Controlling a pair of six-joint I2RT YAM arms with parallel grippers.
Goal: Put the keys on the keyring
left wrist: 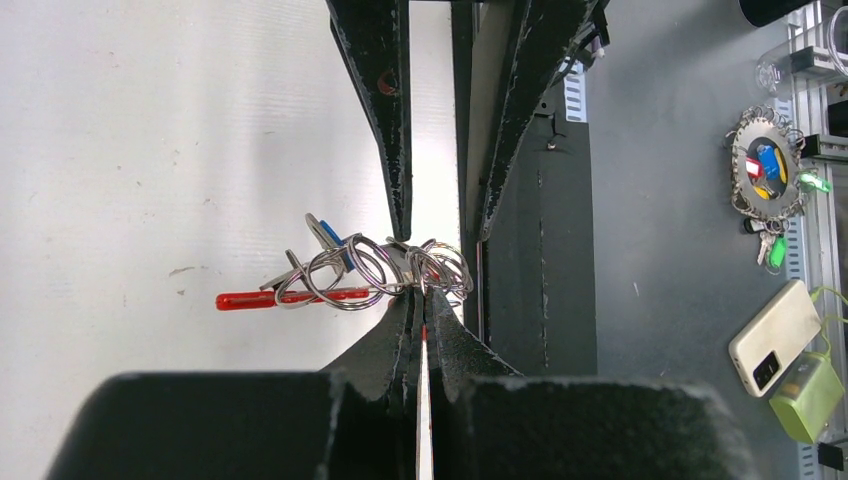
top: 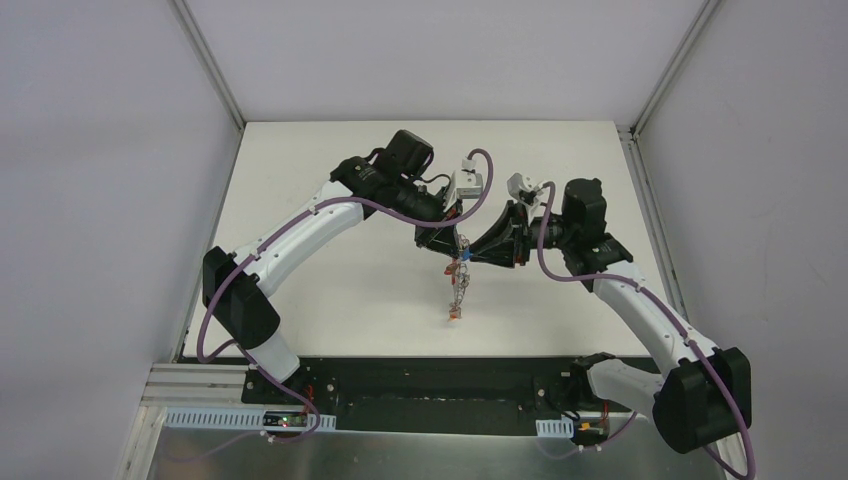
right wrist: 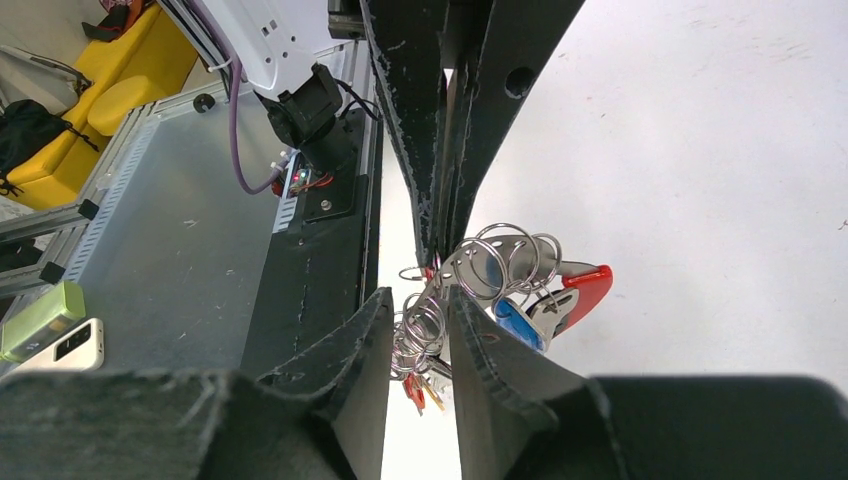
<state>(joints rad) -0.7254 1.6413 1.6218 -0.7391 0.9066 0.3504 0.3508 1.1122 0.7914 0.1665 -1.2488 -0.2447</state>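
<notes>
Both grippers meet above the middle of the table (top: 330,290). The keyring (top: 458,285), a chain of grey rings, hangs between them clear of the tabletop. My left gripper (left wrist: 421,292) is shut on one ring of the bunch (left wrist: 385,268); the red band (left wrist: 280,298) sticks out to the left. My right gripper (right wrist: 420,325) has its jaws part-way apart, and a stack of rings (right wrist: 418,330) fills the gap and touches both pads. Beside it hang a blue-headed key (right wrist: 520,325), a silver key and the red band (right wrist: 590,283). Small red and yellow keys (right wrist: 420,390) dangle below.
The black base plate (top: 430,380) runs along the near table edge. Off the table lie another ring bunch with coloured tags (left wrist: 768,175), a white phone (left wrist: 780,335) and a green box (left wrist: 808,397). Grey walls close in the table's left, right and back.
</notes>
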